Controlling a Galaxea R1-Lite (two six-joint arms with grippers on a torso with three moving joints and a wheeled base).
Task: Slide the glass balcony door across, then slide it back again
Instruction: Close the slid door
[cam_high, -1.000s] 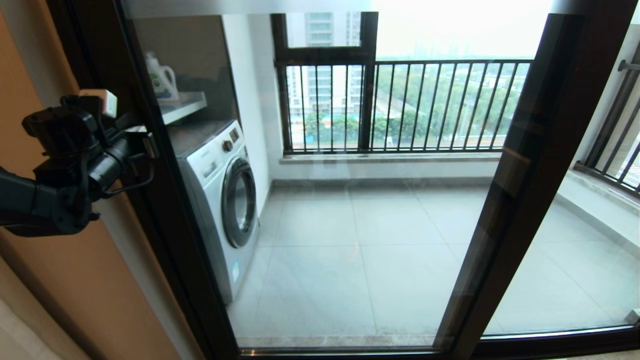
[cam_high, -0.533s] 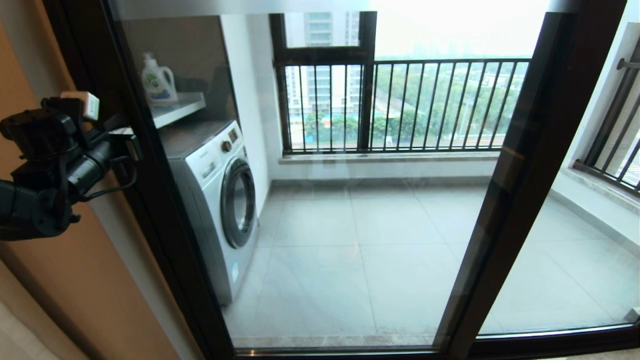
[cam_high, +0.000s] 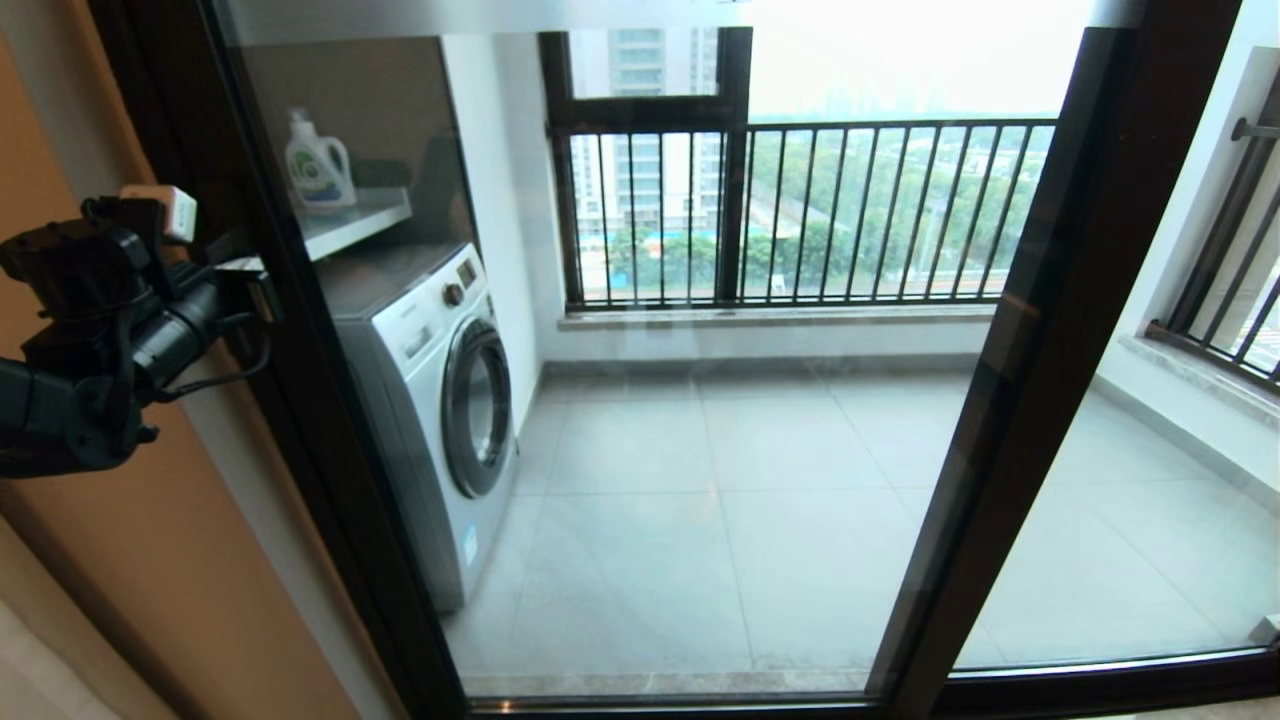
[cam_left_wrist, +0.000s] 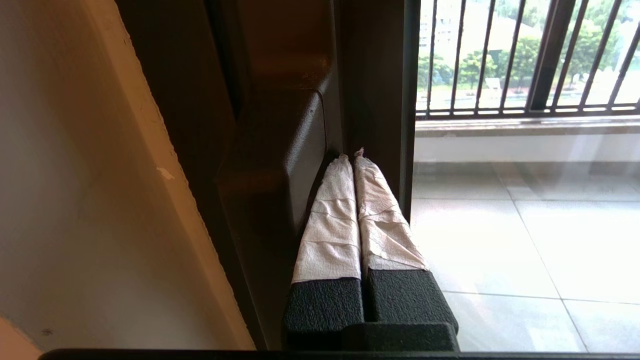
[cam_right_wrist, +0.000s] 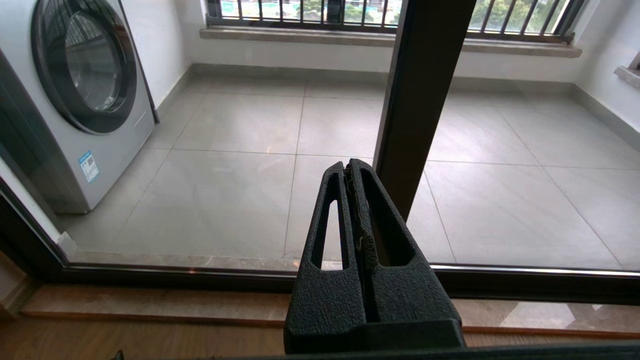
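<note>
Head view: the glass balcony door (cam_high: 640, 420) fills the opening, its left upright against the jamb; the left gripper (cam_high: 255, 290) rests at that upright. A washing machine (cam_high: 440, 400) stands beyond the glass.
Left wrist view: the taped fingers (cam_left_wrist: 332, 220) lie pressed together, empty, tucked beside the slim handle (cam_left_wrist: 280, 165).
Right wrist view: the right gripper (cam_right_wrist: 354, 172) hangs low, pinched closed on nothing, near the middle upright (cam_right_wrist: 420, 100).
Handling: probably heavy, rigid, breakable; push on the metal frame or handle, never the pane.
</note>
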